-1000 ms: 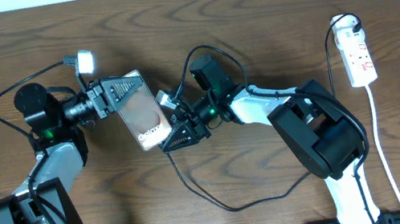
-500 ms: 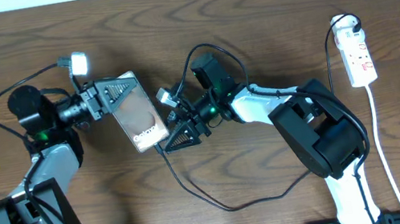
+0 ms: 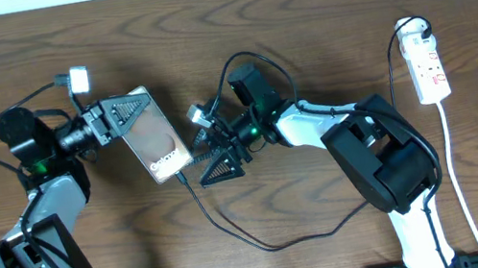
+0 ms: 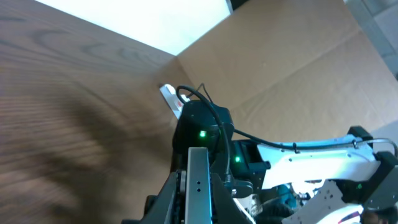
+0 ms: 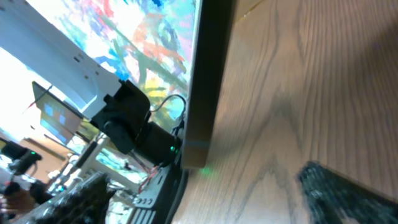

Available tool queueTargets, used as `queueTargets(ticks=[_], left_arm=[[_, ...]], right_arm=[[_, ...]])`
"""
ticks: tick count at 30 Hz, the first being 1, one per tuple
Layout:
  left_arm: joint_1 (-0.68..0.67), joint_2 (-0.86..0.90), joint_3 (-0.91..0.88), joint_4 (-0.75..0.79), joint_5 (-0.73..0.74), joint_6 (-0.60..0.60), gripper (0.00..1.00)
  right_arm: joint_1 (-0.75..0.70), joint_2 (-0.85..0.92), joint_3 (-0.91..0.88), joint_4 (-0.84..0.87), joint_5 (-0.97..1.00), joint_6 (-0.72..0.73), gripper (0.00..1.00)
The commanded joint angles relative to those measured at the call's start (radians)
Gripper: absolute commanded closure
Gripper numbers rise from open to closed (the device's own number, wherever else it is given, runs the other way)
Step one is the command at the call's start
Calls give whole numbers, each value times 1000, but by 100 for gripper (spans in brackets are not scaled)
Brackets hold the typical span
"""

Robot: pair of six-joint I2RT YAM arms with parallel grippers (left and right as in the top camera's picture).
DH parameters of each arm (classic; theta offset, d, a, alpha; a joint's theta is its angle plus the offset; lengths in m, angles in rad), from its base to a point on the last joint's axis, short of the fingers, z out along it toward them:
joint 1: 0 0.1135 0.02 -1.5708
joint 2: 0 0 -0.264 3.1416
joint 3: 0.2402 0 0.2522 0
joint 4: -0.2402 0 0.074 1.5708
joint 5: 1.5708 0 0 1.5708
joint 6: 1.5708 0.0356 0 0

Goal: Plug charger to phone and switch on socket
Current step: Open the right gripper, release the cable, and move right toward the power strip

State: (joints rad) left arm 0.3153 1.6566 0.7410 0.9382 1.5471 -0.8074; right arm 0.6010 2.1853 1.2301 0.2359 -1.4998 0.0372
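Phone is pinched tight in the left pincer. Meanwhile the right pincer is spread wide, gripping nothing, just beside the charger cable.

Looks like a robotics lab: robot arms mounted at a wood-grain table, cardboard backdrop, lit monitor beyond.
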Motion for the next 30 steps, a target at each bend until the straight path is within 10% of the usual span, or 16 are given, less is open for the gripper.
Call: queueTargets(ticks=[1,18,30], left_arm=[[38,-16,-1,-15,24,2,93],[101,-16,-3,-89,24,3,93],[101,-16,-31,-89,24,38,93]], right_arm=[[-19,-6,12,-1,-10,0,1],[-123,-9,12,-31,170,292,1],[-201,-227,13,-607,623,60,1]])
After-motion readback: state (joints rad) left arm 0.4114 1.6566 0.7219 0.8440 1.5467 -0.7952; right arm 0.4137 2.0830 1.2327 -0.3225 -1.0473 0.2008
